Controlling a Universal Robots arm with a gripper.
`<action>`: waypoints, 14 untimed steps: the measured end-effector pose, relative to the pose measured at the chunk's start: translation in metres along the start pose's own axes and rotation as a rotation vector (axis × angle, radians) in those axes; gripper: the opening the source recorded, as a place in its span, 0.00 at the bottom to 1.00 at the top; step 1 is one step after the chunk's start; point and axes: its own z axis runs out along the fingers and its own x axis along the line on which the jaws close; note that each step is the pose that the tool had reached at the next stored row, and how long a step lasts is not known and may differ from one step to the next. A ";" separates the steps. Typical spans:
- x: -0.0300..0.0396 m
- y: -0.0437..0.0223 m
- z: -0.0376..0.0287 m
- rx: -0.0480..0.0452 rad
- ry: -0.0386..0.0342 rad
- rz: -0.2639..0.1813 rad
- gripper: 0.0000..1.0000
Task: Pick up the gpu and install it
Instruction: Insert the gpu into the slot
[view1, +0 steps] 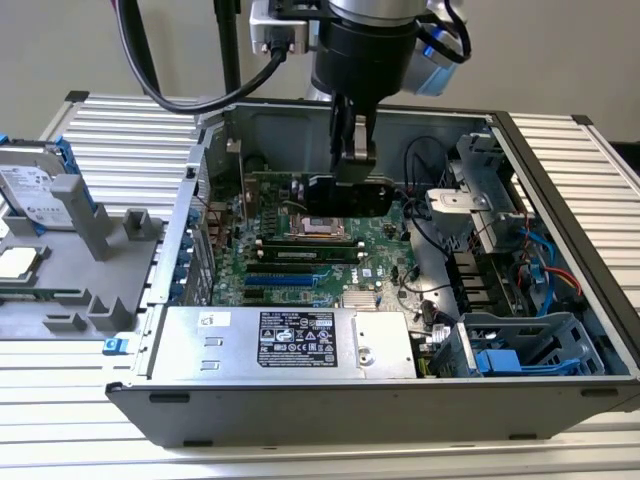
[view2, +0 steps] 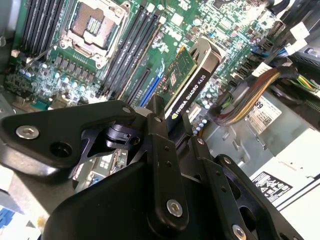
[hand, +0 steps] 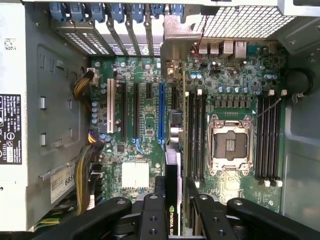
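- One tool is closed on the gpu, which hangs above the motherboard inside the open case.
- I judge the card edge should line up with the blue slot and stay parallel before pressing.

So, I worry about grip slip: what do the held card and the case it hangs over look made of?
The gpu, held in the gripper: green circuit board under a glossy black cover, likely plastic. The case: dull grey sheet metal, by its folded edges.
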 end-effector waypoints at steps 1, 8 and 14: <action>0.0000 0.0000 0.0007 0.0000 0.0000 0.000 0.00; 0.0001 0.0000 0.0051 0.0000 0.0004 0.000 0.00; 0.0001 -0.0001 0.0088 0.0001 0.0006 0.000 0.00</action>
